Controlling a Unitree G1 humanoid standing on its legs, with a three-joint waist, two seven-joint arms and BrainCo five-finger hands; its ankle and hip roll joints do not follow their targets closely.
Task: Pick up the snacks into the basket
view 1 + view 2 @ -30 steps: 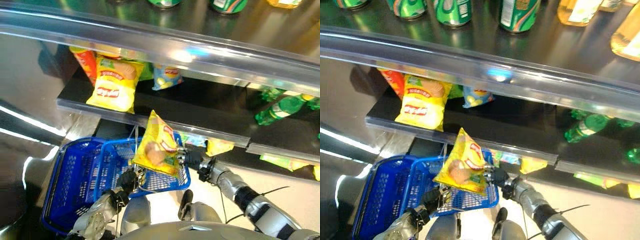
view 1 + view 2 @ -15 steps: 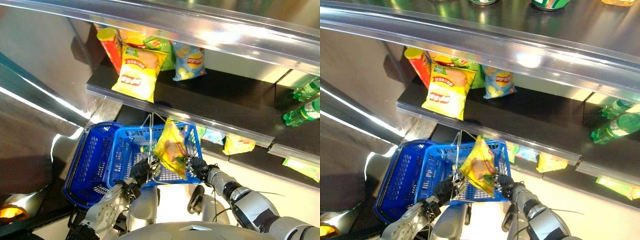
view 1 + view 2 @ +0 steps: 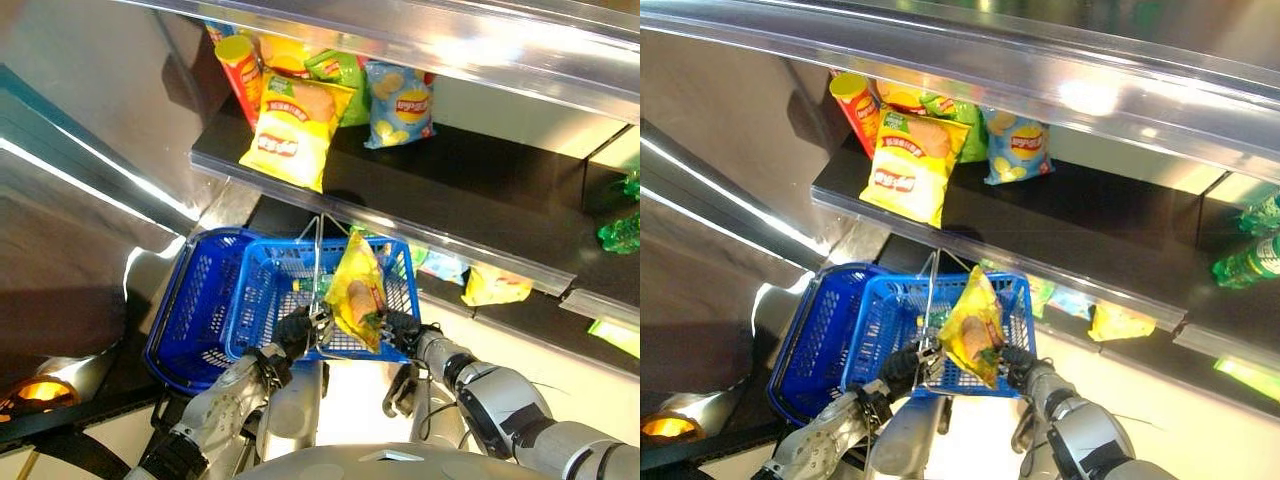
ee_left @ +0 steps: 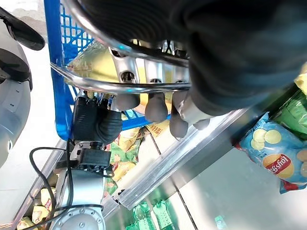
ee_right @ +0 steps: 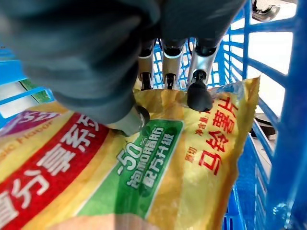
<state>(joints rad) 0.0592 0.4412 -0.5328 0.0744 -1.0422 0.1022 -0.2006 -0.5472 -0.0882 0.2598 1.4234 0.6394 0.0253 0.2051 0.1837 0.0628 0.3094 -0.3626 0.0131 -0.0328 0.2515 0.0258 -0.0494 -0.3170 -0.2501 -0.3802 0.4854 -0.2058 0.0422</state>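
Left hand [image 3: 296, 333] at near rim of the blue basket [image 3: 262, 300], fingers [image 4: 156, 108] curled round the metal handle [image 4: 120, 86]; the handle's wire loop stands up over the middle of the basket. Right hand [image 3: 402, 329] at the basket's near right corner, pinching the bottom edge of a yellow chip bag [image 3: 356, 296] between thumb and fingers [image 5: 198, 93]. Bag is upright, tilted a bit, hanging inside the basket over its right part, top above the rim. In the right wrist view the bag sits against the blue mesh wall. Cannot tell if it touches the basket floor. Something small and green lies on the basket floor, too small to tell what it is.

A second, darker blue basket [image 3: 185, 305] is just beside the first on the left, touching or nested, cannot tell which.

Past the baskets, low shelf [image 3: 470, 245] with dark surface. Near its left end: a big yellow chip bag [image 3: 290, 130] leaning over the front edge, a red and yellow tube can [image 3: 240, 75] behind it, a green bag [image 3: 343, 80], a light blue chip bag [image 3: 400, 105]. Under that shelf, more yellow packets [image 3: 495, 285] on a lower level. Green bottles [image 3: 1250, 255] at the far right.
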